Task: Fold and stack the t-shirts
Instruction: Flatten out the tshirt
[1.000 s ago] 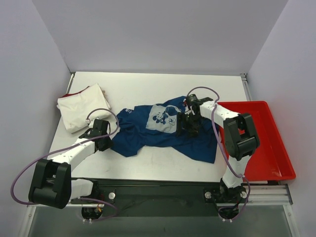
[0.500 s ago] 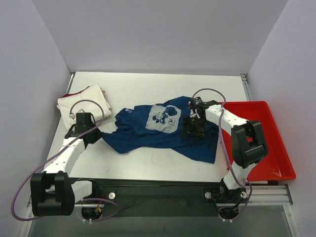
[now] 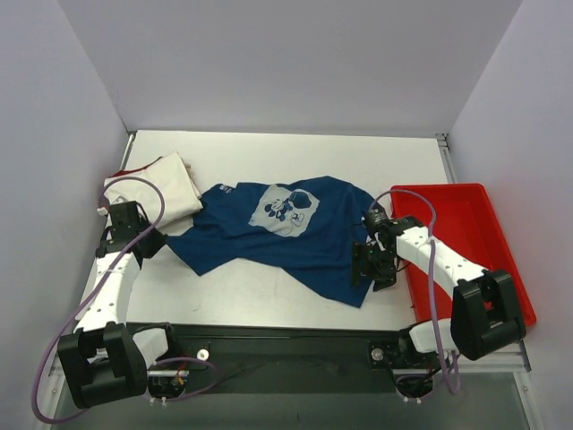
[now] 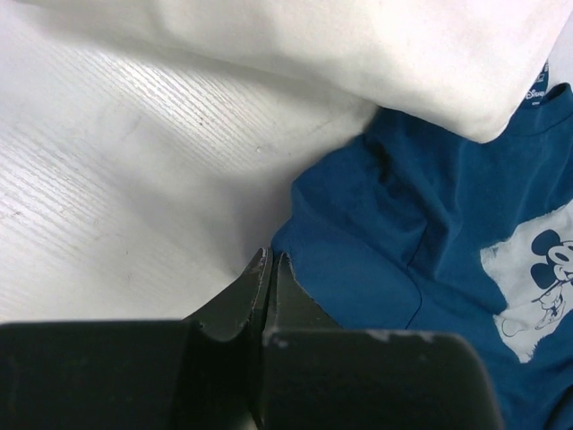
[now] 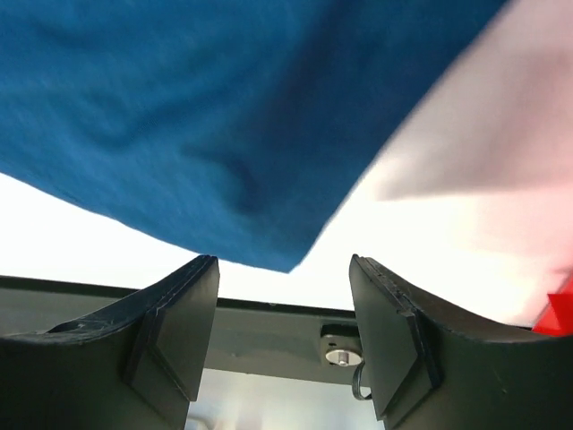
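- The blue t-shirt [image 3: 286, 228] lies spread and wrinkled across the middle of the table [image 3: 295, 157], with its white cartoon print facing up
- Left gripper [image 3: 159, 240]: closed; in the left wrist view the fingertips [image 4: 270, 260] meet on the left edge of the blue cloth [image 4: 430, 224]
- Right gripper [image 3: 374, 266]: jaws apart, holding nothing, positioned at the shirt's right near corner; in the right wrist view that corner [image 5: 224, 134] lies just ahead of the open fingers [image 5: 179, 331]
- The cream-white t-shirt [image 3: 157, 184] lies folded at the far left, with a red edge showing, and touches the blue shirt's collar area
- The red tray [image 3: 501, 269] sits on the right side of the table, just beside the right gripper
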